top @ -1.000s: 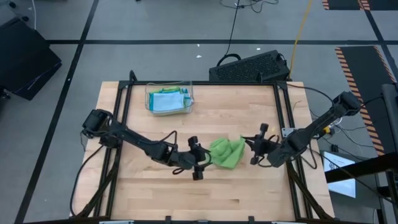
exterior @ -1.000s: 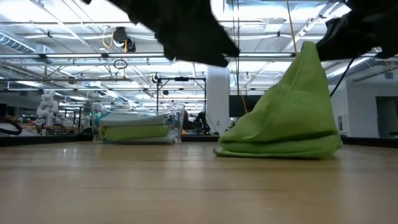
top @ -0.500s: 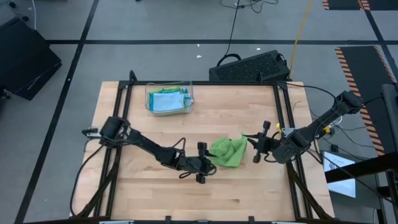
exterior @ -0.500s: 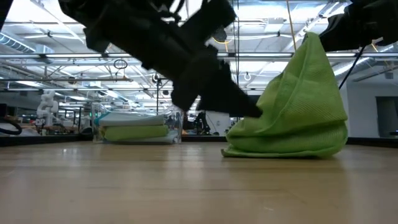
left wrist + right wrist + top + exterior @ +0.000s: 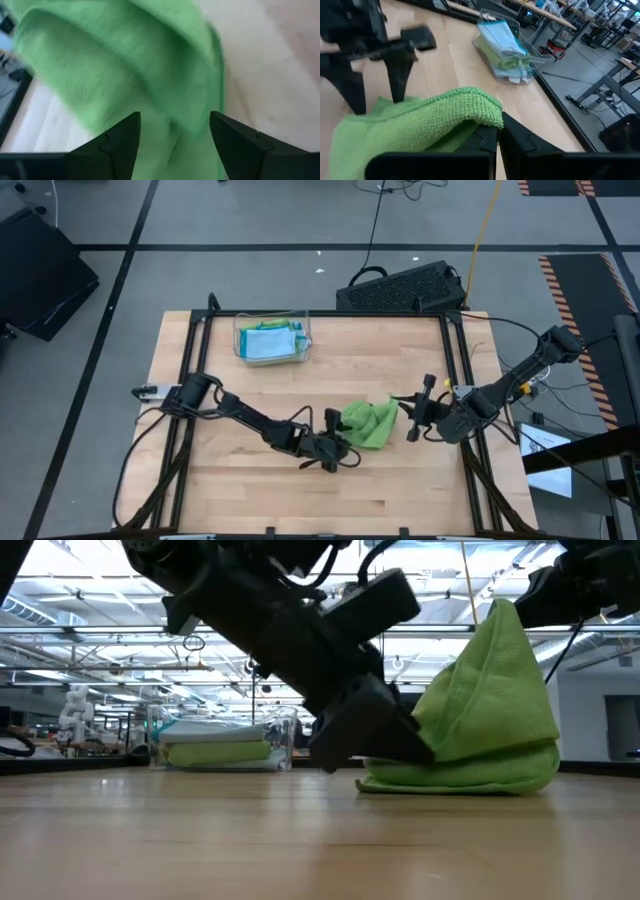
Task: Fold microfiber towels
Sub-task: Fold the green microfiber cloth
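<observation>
**Lime green towel raised at one corner; folded towels stacked at the far left**

A lime green microfiber towel (image 5: 365, 425) is seen just right of the table's middle, crumpled into a loose heap. One corner is drawn up into a peak on its right side (image 5: 497, 620), so that a tent-like shape is formed in the low view, while the lower folds are left bunched flat on the wood. A looped, nubby weave is shown in the wrist views (image 5: 125, 75) (image 5: 420, 125).

Further towels (image 5: 270, 340), light blue above lime green, are kept folded in a neat stack at the far left of the table (image 5: 215, 743).
</observation>
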